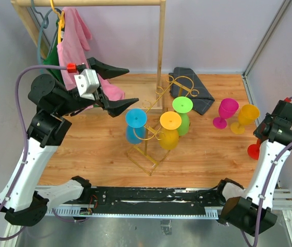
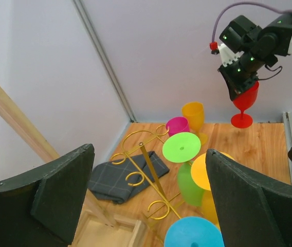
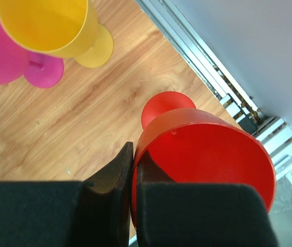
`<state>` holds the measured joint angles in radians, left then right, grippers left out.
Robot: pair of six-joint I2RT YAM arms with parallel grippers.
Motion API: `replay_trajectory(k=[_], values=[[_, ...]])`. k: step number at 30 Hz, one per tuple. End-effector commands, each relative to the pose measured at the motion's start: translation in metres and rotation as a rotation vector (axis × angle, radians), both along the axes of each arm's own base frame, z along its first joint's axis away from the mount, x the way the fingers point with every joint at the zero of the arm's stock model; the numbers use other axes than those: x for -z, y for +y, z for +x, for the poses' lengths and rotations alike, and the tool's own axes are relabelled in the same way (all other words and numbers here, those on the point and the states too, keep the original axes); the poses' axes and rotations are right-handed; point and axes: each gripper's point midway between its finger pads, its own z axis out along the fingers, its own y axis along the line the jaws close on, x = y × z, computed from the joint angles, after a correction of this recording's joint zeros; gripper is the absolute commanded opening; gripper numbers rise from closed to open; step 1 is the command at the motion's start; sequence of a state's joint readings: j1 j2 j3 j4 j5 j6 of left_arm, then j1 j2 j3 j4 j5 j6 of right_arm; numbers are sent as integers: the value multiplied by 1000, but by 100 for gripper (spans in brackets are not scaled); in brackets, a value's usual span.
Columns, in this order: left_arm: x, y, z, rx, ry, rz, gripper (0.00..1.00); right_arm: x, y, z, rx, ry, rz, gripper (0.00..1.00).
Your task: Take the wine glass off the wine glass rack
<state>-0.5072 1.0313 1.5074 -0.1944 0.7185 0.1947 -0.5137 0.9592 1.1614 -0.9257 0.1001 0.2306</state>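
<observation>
Wrist view, right pincer (image 3: 133, 157) pinching red glass (image 3: 207, 154)

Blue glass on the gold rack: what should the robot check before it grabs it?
1. Is the left gripper open: ok, jaws wide apart.
2. Is it around the blue glass: not ok, it hovers beside it, apart.
3. Does the blue glass hang upside down on the rack: ok.
4. Is there room next to the yellow glass: cannot tell, they hang close.
5. Is the right gripper out of the way: ok, shut on the red glass, far from the rack.
</observation>
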Motion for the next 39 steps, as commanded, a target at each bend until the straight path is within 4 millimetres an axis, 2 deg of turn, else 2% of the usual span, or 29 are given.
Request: replay_trajectory(k=[1, 5, 15, 21, 28, 39], values=[[-2, -5, 7, 0, 83, 6, 94, 5, -29, 19, 41, -26, -97, 1], [-1, -10, 14, 4, 129, 20, 93, 23, -36, 29, 43, -18, -98, 1], [-4, -19, 27, 11, 179, 25, 91, 55, -37, 52, 46, -29, -30, 1], [-6, -21, 29, 20, 176, 29, 91, 68, -26, 64, 29, -11, 1, 1], [-4, -21, 28, 25, 168, 42, 90, 73, -11, 78, -4, 4, -7, 1], [-3, -20, 23, 34, 156, 50, 89, 93, 5, 83, -23, 61, 15, 1]])
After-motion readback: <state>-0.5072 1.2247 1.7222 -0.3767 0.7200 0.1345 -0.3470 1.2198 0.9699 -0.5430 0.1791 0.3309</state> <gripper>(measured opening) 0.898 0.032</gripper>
